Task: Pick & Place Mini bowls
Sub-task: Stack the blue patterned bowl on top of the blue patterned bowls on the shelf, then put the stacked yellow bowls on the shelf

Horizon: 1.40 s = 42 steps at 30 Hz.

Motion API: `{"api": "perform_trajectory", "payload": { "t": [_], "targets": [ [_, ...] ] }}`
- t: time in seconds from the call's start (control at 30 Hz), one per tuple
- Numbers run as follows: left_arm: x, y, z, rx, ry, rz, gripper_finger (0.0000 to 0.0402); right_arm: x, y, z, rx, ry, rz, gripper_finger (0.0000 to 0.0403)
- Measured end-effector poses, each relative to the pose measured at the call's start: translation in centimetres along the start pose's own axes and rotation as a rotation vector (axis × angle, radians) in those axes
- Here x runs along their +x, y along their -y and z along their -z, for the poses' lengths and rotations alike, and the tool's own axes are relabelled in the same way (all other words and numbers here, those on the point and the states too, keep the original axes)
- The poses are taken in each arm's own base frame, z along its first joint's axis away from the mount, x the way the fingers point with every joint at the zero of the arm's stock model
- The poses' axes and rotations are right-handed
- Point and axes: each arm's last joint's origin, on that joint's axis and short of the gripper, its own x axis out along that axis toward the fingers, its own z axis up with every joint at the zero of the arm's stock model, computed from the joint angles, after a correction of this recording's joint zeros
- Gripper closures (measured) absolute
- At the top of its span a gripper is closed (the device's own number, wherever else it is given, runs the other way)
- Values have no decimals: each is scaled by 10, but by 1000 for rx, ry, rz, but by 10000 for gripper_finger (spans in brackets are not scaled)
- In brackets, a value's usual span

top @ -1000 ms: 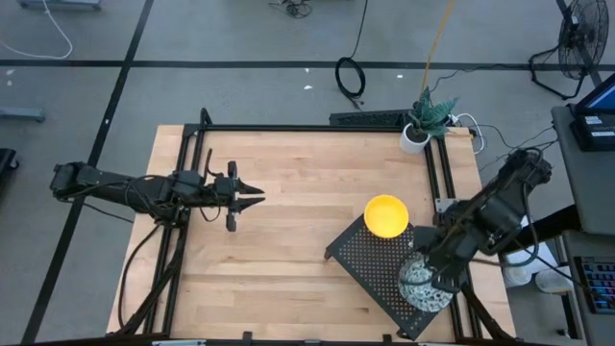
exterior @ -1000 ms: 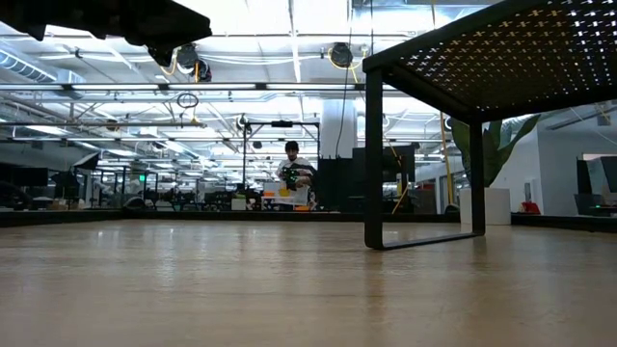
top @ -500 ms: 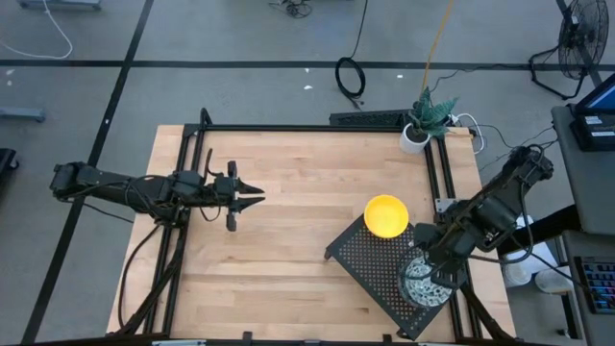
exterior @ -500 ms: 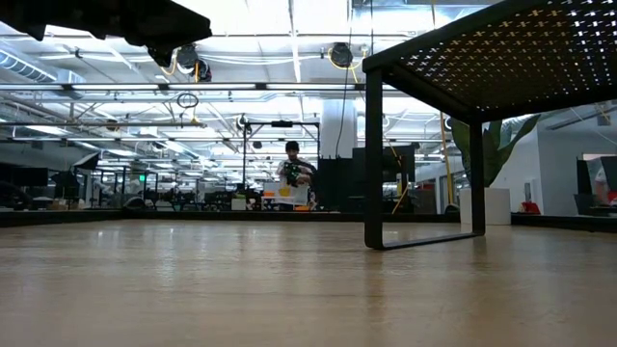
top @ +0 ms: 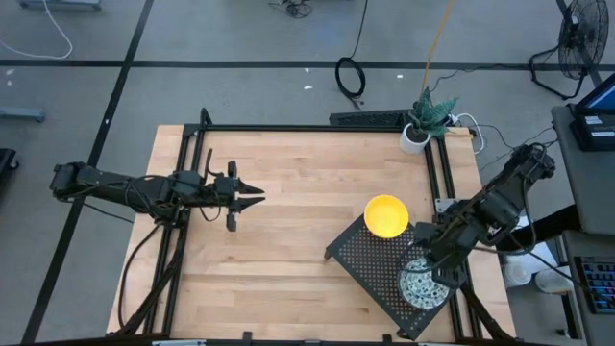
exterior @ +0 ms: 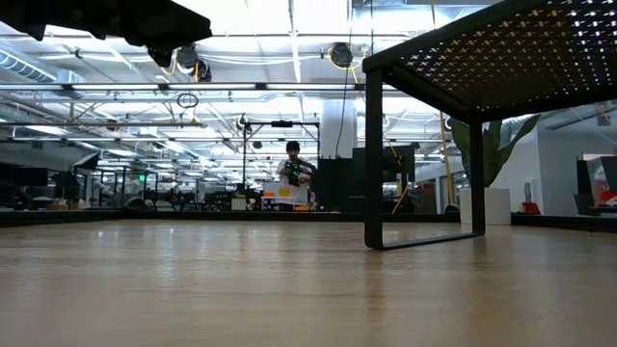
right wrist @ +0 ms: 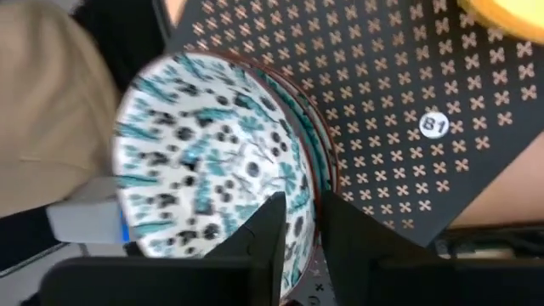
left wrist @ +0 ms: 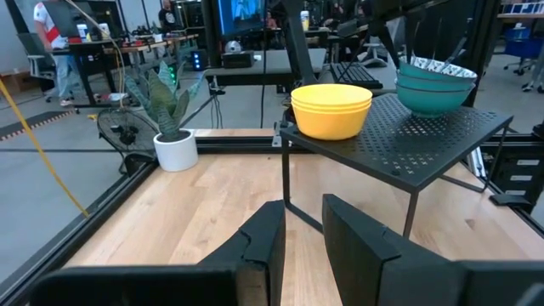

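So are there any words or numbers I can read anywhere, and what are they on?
"B1": on a small round white sticker stuck to the black perforated stand, beside the patterned bowls.
The screen in the room beyond the table: too blurred to read.
Nothing readable on the yellow bowls, the plant pot or the arms.

Yellow bowls (left wrist: pixel 331 110) are stacked upright on a black perforated stand (left wrist: pixel 442 140). Beside them, teal bowls (left wrist: pixel 435 85), patterned blue and white inside, are stacked upright.
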Motion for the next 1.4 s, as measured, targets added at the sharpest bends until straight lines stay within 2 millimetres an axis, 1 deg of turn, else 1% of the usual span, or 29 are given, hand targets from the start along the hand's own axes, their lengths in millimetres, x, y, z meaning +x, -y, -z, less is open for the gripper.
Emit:
{"api": "perform_trajectory", "payload": {
  "t": [0.1, 0.23, 0.47, 0.67, 0.73, 0.83, 0.9, 1.03, 1.1, 1.27, 1.33, 1.4],
  "targets": [
    [0, 0, 0, 0, 0, 0, 316, -8, 4, 2, -10, 31, -43, 340],
    [0, 0, 0, 0, 0, 0, 316, -23, 14, 7, -43, 81, -86, 348],
    [0, 0, 0, -9, -3, -1, 316, -53, 37, 20, -116, 284, -126, 359],
    [0, 0, 0, -12, -3, -1, 316, -67, 43, 24, -56, 393, -214, 360],
    [0, 0, 0, -4, -3, -1, 316, -69, 43, 24, -73, 412, -223, 360],
    [0, 0, 0, -4, -3, -1, 316, -68, 42, 23, -139, 437, -205, 360],
    [0, 0, 0, -8, -2, -1, 316, -65, 41, 20, -190, 494, -174, 360],
    [0, 0, 0, -4, 4, -1, 316, -52, 36, 12, -300, 584, -131, 360],
    [0, 0, 0, -5, 3, -1, 316, -44, 32, 8, -345, 612, -145, 360],
    [0, 0, 1, -19, -14, 5, 316, -26, 26, 1, -729, 724, -76, 360],
    [0, 1, 2, -38, -24, 34, 316, -22, 25, 1, -831, 792, -142, 360],
    [0, 2, 2, -38, -20, 72, 316, -22, 28, 3, -922, 842, -235, 360]
  ]
}}
